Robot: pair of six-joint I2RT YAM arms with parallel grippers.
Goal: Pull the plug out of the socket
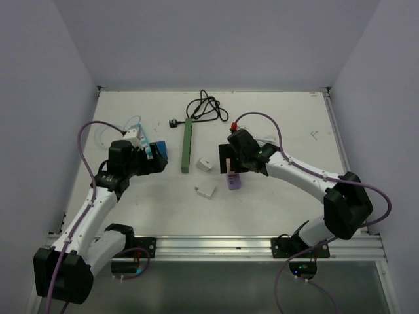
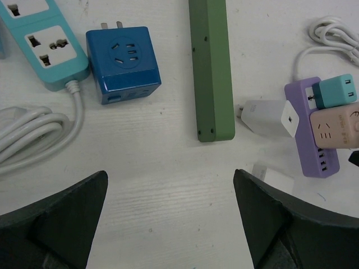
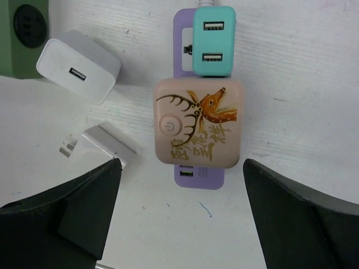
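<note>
A purple power strip [image 3: 200, 178] lies on the white table. A pink adapter with a deer picture [image 3: 199, 122] and a teal USB adapter [image 3: 213, 40] are plugged into it. My right gripper [image 3: 180, 166] is open and hovers above the strip's near end, with a finger on each side of the pink adapter and touching nothing. In the top view the right gripper [image 1: 230, 163] is over the strip [image 1: 234, 181]. My left gripper [image 2: 169, 172] is open and empty over bare table. In the left wrist view the strip [image 2: 311, 145] is at the right.
A long green power strip [image 1: 186, 145] lies between the arms. Two white chargers [image 1: 205, 165] [image 1: 205, 191] lie loose beside the purple strip. A blue cube adapter [image 2: 124, 64] and a teal power strip [image 2: 42, 45] with white cord are near the left gripper. A black cable [image 1: 206, 108] lies at the back.
</note>
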